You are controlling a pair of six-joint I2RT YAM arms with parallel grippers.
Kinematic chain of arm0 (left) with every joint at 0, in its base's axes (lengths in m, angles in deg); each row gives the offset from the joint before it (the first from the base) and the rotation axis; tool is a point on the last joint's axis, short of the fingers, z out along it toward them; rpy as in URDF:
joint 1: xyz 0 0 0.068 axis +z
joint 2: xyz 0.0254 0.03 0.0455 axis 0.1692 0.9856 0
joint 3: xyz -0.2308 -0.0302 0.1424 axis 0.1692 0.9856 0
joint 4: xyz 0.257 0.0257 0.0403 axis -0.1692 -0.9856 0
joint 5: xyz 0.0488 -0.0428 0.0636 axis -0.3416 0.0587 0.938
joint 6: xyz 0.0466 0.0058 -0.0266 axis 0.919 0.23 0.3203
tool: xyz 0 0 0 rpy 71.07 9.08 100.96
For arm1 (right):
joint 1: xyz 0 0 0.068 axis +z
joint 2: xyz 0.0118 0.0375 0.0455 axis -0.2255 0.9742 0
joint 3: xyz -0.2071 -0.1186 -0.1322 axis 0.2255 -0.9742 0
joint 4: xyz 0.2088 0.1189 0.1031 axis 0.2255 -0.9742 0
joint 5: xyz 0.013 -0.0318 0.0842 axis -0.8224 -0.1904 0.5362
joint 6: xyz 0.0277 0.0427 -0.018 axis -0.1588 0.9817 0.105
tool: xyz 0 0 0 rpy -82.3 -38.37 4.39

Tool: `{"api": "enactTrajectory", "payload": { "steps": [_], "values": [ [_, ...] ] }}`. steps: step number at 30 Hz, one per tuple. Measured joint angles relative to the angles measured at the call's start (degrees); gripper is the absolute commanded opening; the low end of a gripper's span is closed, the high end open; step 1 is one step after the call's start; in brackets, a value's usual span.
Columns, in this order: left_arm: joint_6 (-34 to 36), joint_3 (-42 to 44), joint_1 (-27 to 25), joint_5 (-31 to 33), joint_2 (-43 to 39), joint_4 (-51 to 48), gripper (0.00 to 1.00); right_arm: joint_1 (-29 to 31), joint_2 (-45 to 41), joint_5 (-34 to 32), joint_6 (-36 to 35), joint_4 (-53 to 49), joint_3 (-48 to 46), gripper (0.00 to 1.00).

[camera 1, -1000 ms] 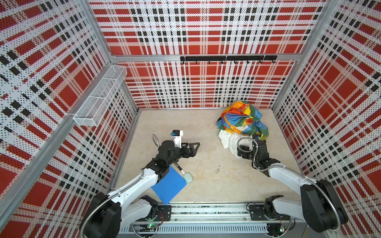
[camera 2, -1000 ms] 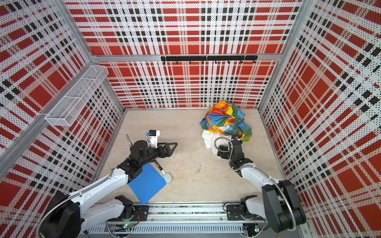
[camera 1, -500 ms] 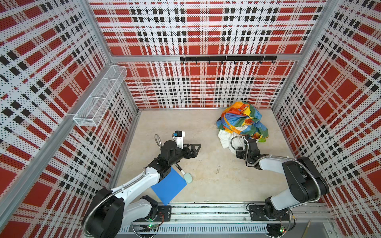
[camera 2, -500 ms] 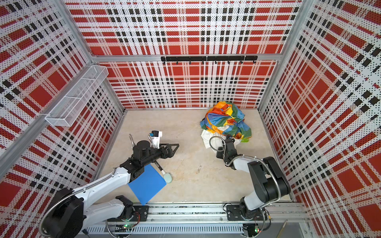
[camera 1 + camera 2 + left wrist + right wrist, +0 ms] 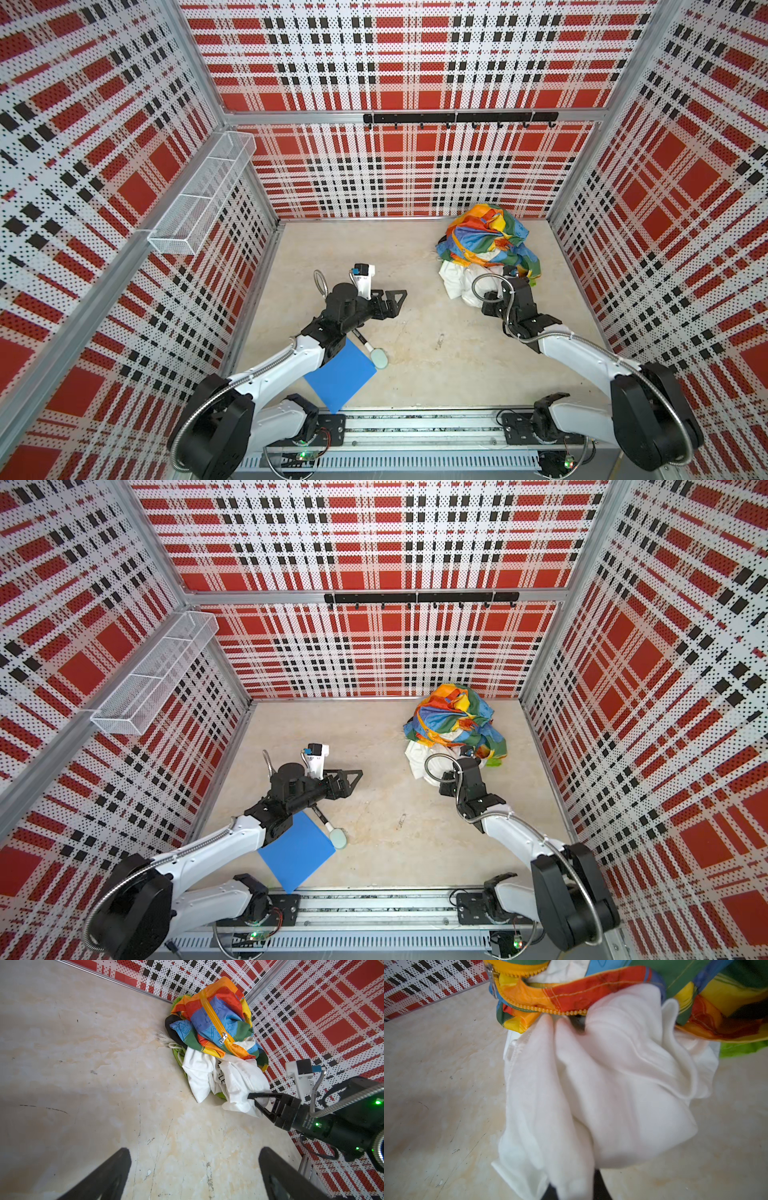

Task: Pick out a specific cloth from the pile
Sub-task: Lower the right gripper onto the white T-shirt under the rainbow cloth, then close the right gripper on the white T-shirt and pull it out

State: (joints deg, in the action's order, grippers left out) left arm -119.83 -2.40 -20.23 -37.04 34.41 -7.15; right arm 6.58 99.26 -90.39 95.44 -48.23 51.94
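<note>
Closed since a second ago on a fold of the cloth (image 5: 457, 279), white, at the 6 o'clock foot of the pile (image 5: 486, 237), 2 o'clock on the floor: right gripper (image 5: 252, 1098), jaws pinched tight. Near mid-floor, left gripper (image 5: 194, 1152), jaws wide, holding nothing. On the wall at 10 o'clock, three-compartment wire basket (image 5: 203, 195).

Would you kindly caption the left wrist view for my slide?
Right pincer shut on the white cloth in the colourful pile.

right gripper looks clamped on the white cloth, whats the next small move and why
Probably pull the right gripper back toward its base and slightly up. Its jaws look shut on a fold of the white cloth, whose far part lies under the patchwork cloth, so a gentle drag should free it.
</note>
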Motion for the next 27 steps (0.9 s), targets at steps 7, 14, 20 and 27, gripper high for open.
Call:
{"api": "enactTrajectory", "payload": {
  "steps": [7, 14, 20, 27],
  "values": [
    [0.17, -0.98, -1.42, 0.15, 1.11, 0.79, 1.0, 0.83, -6.38, 1.99, -4.26, -2.64, 0.72, 0.0],
    [0.31, -1.84, -2.32, 0.61, 2.08, 1.2, 0.99, 1.31, -10.91, 5.31, -8.2, -4.0, 3.21, 0.0],
    [0.28, -1.88, -2.32, 1.09, 2.36, 1.22, 0.99, 1.33, -13.73, 8.0, -10.93, -5.18, 4.92, 0.0],
    [0.33, -2.8, -2.34, 1.05, 2.36, 1.64, 0.99, 1.51, -15.5, 10.62, -12.46, -7.34, 8.61, 0.0]
  ]
}}
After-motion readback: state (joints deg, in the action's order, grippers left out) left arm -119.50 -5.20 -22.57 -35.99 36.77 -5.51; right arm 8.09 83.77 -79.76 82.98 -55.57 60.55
